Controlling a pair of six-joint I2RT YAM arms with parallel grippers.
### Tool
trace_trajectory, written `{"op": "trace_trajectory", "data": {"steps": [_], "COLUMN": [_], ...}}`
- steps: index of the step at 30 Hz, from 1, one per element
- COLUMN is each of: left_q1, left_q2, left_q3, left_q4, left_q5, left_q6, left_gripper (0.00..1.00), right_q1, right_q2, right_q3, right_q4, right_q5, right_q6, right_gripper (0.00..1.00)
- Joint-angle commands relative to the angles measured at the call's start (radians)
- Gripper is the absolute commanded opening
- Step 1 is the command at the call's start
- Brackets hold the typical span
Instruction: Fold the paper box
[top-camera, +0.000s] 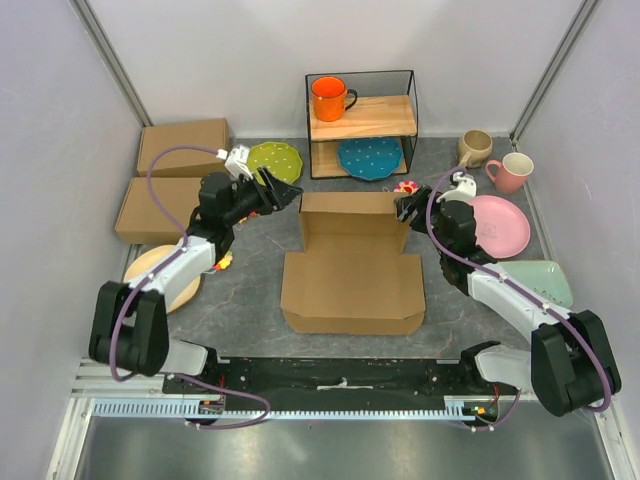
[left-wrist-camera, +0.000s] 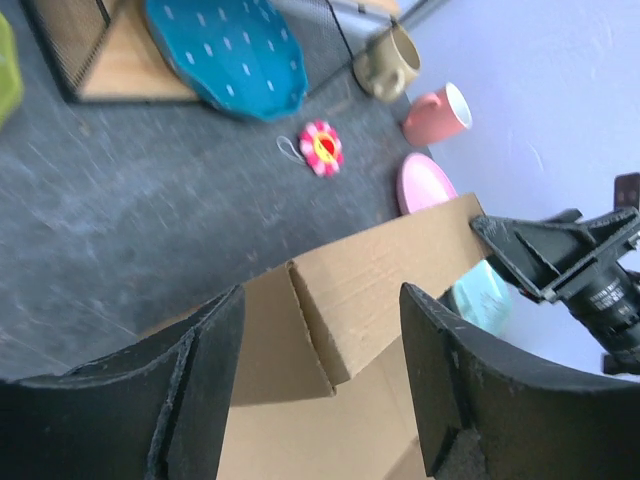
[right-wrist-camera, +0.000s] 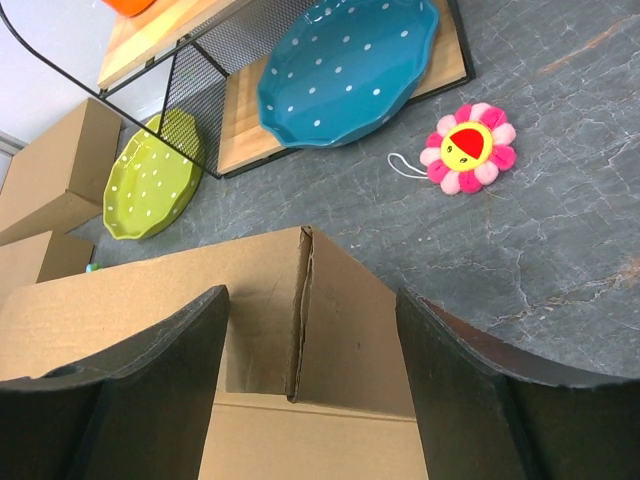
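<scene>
Crosswise, paper box (top-camera: 350, 240), lid flap (top-camera: 350, 292) nearward.

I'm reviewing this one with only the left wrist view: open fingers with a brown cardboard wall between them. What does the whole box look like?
Observer: Overhead, the brown corrugated cardboard box has only its rear section raised. Its wide front panel lies flat in front of that.
Operator: And the right gripper?
Observer: Its own camera shows the right gripper open, with its fingers astride the raised wall's other corner fold.
Operator: Anything off to the far left?
Observer: Two closed brown cardboard boxes lie there, one behind the other.
</scene>
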Motion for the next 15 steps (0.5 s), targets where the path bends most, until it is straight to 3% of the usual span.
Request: {"op": "trace_trajectory", "data": {"steps": [1,9,15], "left_q1": [0.018,0.018,0.011], "left_q2": [0.095,0.158,0.174], "left_q3": [0.038,0.018,-0.025], "left_q4": [0.163,0.157,0.152], "left_q5": [0.257,0.282,0.276], "left_q6": [-0.188,-0.165,-0.153], "left_gripper": [0.68,0.66,0.54], "right_q1": [-0.011,-0.01,-0.01], "right_q2": [0.001,0.015,0.021], "right_q3": [-0.025,-0.039,-0.053], "right_q4": [-0.089,-0.074,-0.074], "right_q5": [-0.002,-0.009,-0.019], "right_q6": [-0.038,-0.035,-0.032], "right_gripper": [0.74,0.74,0.72]}}
